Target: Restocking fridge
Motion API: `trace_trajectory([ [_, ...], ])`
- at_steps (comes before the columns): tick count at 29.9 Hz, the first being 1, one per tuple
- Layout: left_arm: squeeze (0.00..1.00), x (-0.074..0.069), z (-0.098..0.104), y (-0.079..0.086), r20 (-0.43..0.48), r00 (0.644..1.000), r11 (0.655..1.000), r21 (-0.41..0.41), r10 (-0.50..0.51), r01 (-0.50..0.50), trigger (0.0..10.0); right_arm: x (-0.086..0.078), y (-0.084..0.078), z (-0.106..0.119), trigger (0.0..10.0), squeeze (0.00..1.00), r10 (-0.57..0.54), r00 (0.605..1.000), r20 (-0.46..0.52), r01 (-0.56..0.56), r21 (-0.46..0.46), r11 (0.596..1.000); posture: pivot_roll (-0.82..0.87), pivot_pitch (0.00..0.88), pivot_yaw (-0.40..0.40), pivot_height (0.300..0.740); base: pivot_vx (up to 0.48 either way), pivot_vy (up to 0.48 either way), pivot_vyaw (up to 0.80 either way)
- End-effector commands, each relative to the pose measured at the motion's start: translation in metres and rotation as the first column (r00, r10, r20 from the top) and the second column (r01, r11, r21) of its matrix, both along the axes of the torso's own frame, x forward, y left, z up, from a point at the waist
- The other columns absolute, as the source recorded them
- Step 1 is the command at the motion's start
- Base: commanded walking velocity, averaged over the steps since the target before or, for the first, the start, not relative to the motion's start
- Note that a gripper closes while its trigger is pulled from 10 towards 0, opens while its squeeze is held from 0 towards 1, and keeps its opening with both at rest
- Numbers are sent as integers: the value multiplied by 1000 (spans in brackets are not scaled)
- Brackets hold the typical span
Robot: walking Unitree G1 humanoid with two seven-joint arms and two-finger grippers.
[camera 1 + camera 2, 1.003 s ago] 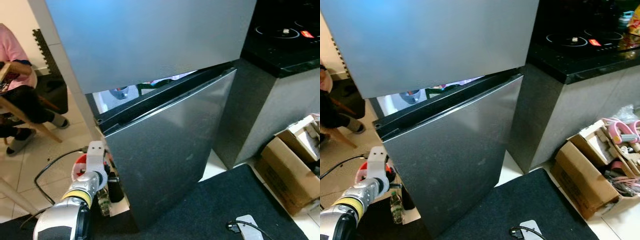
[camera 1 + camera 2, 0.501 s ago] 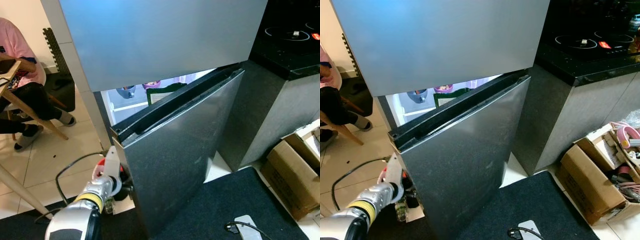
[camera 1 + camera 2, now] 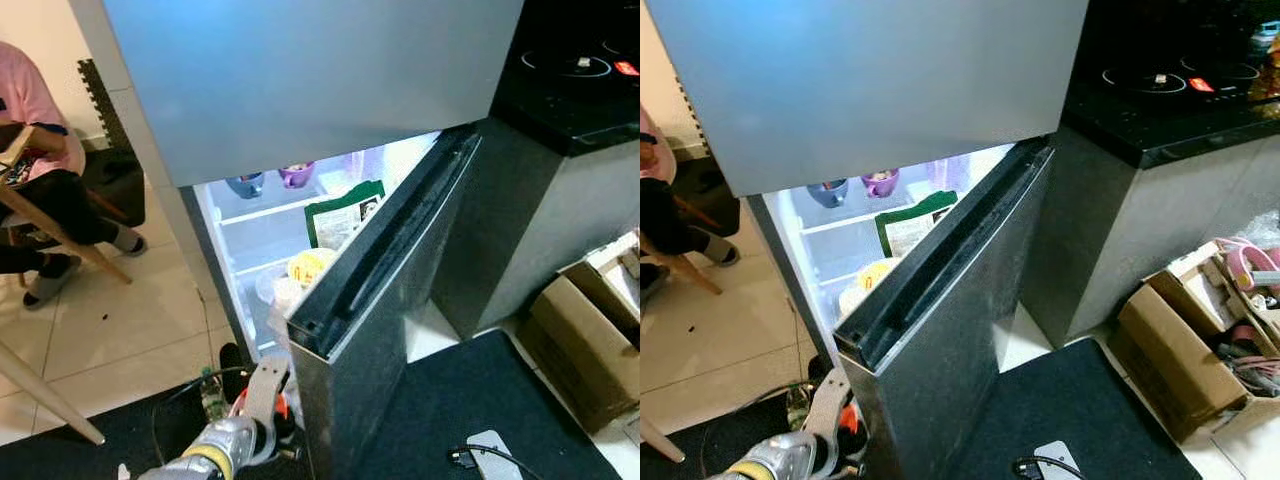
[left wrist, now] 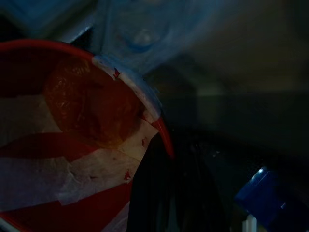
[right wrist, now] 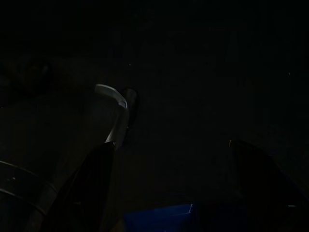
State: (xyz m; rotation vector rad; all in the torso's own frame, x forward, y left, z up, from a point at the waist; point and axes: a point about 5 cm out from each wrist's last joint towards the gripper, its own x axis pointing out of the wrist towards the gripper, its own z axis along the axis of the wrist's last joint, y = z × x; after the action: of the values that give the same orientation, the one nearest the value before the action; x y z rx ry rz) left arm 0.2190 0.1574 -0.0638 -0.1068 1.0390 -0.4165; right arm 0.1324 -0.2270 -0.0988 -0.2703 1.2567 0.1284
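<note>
Left hand [image 3: 262,392] sits low at the foot of the lower fridge door [image 3: 380,330], its fingers close together on the rim of a red-and-white bucket. Over the last second that door has swung from a narrow crack to wide open, baring lit shelves above the hand: a green packet [image 3: 340,214], a yellow-lidded tub [image 3: 310,266], two cups [image 3: 265,181]. Loading looks possible now. No writing is legible. Right hand [image 5: 169,183] hangs spread in shade.
</note>
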Motion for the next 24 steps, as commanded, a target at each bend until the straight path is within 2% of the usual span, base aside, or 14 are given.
trace_trajectory([
  [1,0,-11,-5,24,-18,998,996,64,67,-66,10000,0,-1,0,10000,0,11,1000,2,-11,-3,1000,-32,0,19,740,0,0,0],
  [2,0,-11,-5,24,-18,998,996,64,67,-66,10000,0,-1,0,10000,0,11,1000,2,-11,-3,1000,-32,0,19,740,0,0,0],
  [4,0,-28,-13,39,-60,992,989,111,109,-102,10000,0,-1,0,10000,0,22,1000,-1,-22,-2,1000,-29,0,19,740,0,0,0],
  [5,0,-28,-13,39,-60,992,989,111,109,-102,10000,0,-1,0,10000,0,22,1000,-1,-22,-2,1000,-29,0,19,740,0,0,0],
  [8,0,-45,-19,51,-92,987,979,165,134,-118,10000,0,-1,0,10000,0,22,1000,-2,-22,-2,1000,-29,0,19,740,0,0,0],
  [11,0,-49,-21,53,-100,985,976,180,142,-122,10000,0,-1,0,10000,0,22,1000,-2,-22,-3,1000,-24,0,17,740,0,0,0],
  [14,0,-67,-28,61,-125,974,959,241,186,-152,10000,0,-2,1,10000,0,22,1000,-1,-22,-8,1000,-23,0,15,740,0,0,0],
  [22,0,-67,-28,61,-125,974,959,241,186,-152,10000,0,-2,1,10000,0,22,1000,-1,-22,-8,1000,-23,0,15,740,0,0,0],
  [23,0,-72,-30,63,-130,970,952,257,205,-167,10000,1,-2,1,10000,0,25,1000,-1,-25,-10,1000,-23,0,15,740,0,0,0],
  [24,0,-85,-35,64,-152,954,938,276,258,-210,10000,1,-2,1,10000,0,17,1000,1,-17,-14,1000,-18,0,8,740,0,0,0],
])
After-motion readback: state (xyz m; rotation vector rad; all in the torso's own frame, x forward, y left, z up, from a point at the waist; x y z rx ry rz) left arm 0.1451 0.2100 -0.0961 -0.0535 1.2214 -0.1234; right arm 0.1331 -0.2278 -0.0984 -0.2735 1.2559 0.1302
